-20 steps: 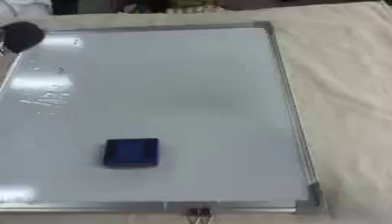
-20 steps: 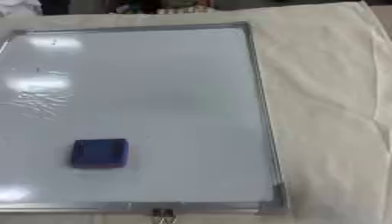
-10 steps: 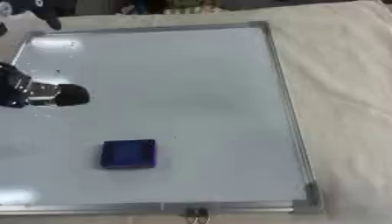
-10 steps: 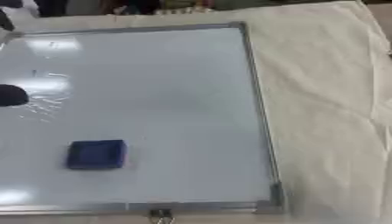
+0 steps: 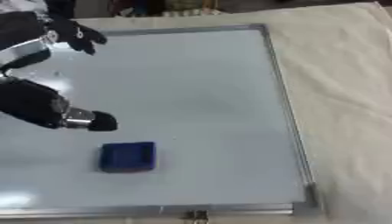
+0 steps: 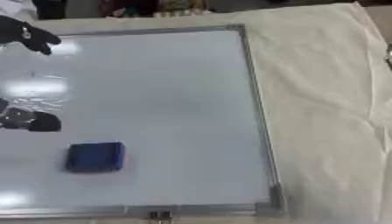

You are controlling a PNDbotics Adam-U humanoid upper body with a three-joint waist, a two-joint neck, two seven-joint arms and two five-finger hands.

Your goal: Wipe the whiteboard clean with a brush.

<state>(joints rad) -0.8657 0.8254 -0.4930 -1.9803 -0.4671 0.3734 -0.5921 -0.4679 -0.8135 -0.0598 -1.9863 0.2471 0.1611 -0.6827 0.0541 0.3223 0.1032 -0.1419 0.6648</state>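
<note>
Just below the left hand (image 5: 46, 109) lies the blue brush (image 5: 128, 156), apart

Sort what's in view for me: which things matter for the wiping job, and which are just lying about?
For the job:
whiteboard
blue eraser brush, lying on the board
left hand, just above the brush

Lying about:
cream cloth under the board
binder clip at the board's near edge

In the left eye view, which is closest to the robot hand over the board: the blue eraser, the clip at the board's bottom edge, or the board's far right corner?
From the left robot hand:
1. Blue eraser, just below it.
2. Clip, bottom edge.
3. Far right corner, top right.
</note>
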